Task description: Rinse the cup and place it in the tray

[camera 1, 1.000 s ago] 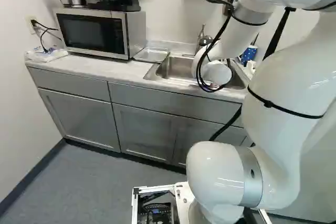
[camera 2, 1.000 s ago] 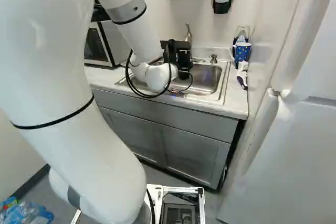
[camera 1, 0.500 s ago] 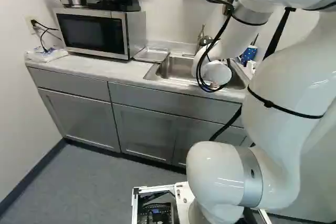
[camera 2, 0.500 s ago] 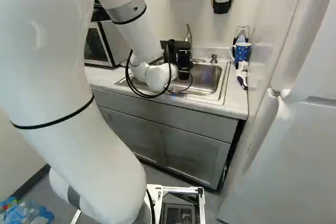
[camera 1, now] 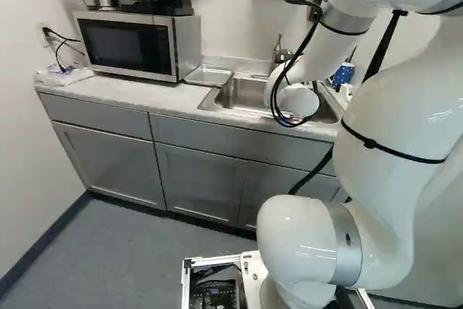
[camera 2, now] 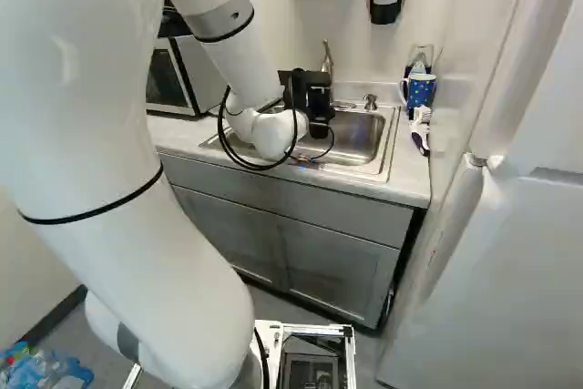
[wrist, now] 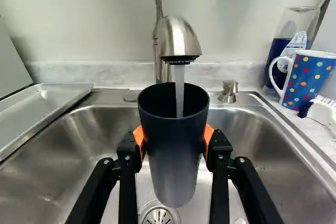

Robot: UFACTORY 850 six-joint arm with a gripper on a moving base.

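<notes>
The gripper (wrist: 174, 139) is clasping the cup (wrist: 173, 163) from both sides, upright under the running faucet (wrist: 178, 38) above the sink (wrist: 68, 140); it is likely handling stiff, slick and heavier if filling, mid-wall offering the surest hold.

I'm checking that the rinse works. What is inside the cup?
Water from the faucet falls into the cup, its dark inner wall showing behind. The near side hides the bottom, so any water collected there can't be seen.

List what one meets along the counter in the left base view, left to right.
Clear plastic bag → microwave → tray → faucet → blue mug.
</notes>
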